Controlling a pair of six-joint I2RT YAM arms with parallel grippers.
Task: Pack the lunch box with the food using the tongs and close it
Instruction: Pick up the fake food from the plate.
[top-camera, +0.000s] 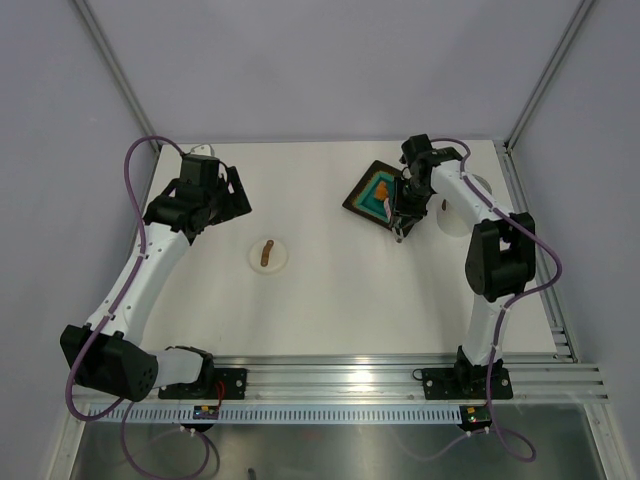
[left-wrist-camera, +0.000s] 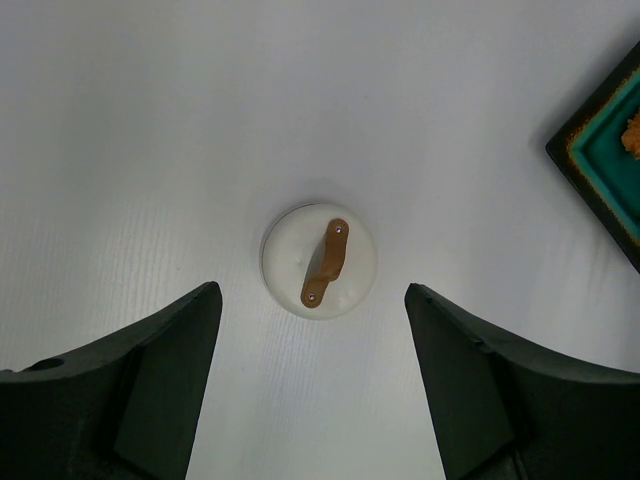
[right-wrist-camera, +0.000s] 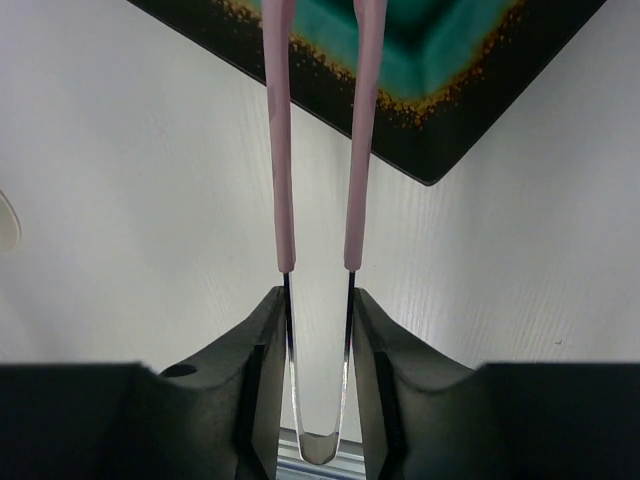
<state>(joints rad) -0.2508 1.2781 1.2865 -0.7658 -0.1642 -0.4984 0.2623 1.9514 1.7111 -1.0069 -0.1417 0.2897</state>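
My right gripper (right-wrist-camera: 320, 295) is shut on the tongs (right-wrist-camera: 278, 150), its fingers pressing the two metal arms near the joined end. The pink arms are slightly apart and reach over the tray's edge; their tips are out of view. In the top view my right gripper (top-camera: 402, 222) hangs at the tray's near right side. An orange piece of food (top-camera: 383, 187) lies in the tray. The lunch box lid (left-wrist-camera: 320, 260), white with a brown stick handle, lies flat on the table (top-camera: 330, 290). My left gripper (left-wrist-camera: 311, 287) is open above and just short of it. The lunch box (top-camera: 477, 188) shows only partly behind the right arm.
The black square tray (top-camera: 362, 195) with a teal centre sits turned like a diamond at the back, right of centre. One corner of the tray (left-wrist-camera: 600, 150) shows in the left wrist view. White walls close the table at back and sides, and an aluminium rail (top-camera: 400, 372) runs along the near edge.
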